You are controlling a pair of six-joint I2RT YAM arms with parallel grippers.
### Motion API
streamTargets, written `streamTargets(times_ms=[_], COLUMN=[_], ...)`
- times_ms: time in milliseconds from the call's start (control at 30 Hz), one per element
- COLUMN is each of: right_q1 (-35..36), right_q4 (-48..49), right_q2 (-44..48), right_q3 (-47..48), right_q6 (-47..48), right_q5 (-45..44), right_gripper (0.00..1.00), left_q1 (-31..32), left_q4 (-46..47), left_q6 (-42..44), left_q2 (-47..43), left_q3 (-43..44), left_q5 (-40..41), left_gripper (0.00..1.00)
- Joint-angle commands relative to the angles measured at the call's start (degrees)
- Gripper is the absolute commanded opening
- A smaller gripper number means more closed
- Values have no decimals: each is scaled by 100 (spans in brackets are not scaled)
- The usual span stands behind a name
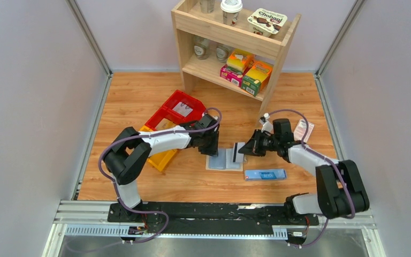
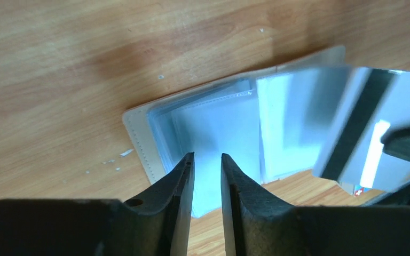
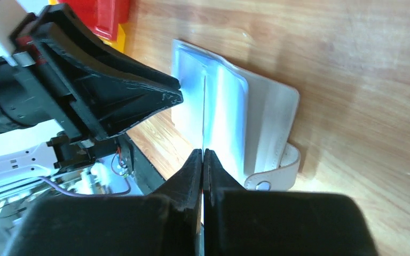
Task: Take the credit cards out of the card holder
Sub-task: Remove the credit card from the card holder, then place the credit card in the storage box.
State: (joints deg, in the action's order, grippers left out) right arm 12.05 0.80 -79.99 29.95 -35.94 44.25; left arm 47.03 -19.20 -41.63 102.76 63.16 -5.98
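1. From above, the left arm (image 1: 160, 140) covers the far left corner of the card holder (image 1: 220, 161). The fingers of the two arms are about half the holder's width apart over it, and that view does not show whether the jaws are parted.
2. The left wrist view blurs the credit card (image 2: 347, 128). Only its black stripe and a pale strip are readable, and a dark finger (image 2: 408, 143) of the right arm crosses its right end.
3. In the right wrist view the card is edge-on, a thin bright line (image 3: 204, 106), and its face is hidden.
4. The left arm reaches right and forward from its base, wrist bent down. The left jaws stand a narrow gap apart over the holder's left page with nothing between them. I cannot tell whether the tips touch the page.
5. The right arm (image 1: 310, 158) reaches left, level with the holder. The right jaws are pressed together on the credit card, which stands above the holder's right half.
6. The card holder lies open and flat on the desk (image 1: 139, 96) between the two arms, pale blue pockets up.
7. The top view shows the blue box (image 1: 265, 174) just nearer than the holder, a pink-white packet (image 1: 303, 129), red (image 1: 179, 107) and yellow (image 1: 160, 159) bins and the wooden shelf (image 1: 230, 32).
8. Only the right wrist view shows the holder's snap strap (image 3: 277, 173).
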Motion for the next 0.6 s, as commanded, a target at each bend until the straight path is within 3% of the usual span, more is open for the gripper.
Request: streamTargets(times_ms=[0,100,200,400,567], right_q1=[288,709,1455,3029,3846], right_q4=[-1150,-1529,-1793,-1408,-1074], right_q2=[878,1370,1801,2487,2462], right_q3=[651,967,1196,1232,1364], right_q6=[912,1343,1958,2951,3488], right_q5=[-837,-1417,-2558,-4676,-5433], right_gripper=[0,0,0,1,5], left_q1=[-27,-114,-333,-721,-967], left_q4=[-549,-751,-874,-1383,-1464], left_q6=[357,261,-107,-1030,-1873], left_q2=[-422,-792,-1406,-2558,-3567], left_q3=[503,636,637,435,-65], left_q5=[562,580,580,780,826], left_gripper=[38,46,56,75,80])
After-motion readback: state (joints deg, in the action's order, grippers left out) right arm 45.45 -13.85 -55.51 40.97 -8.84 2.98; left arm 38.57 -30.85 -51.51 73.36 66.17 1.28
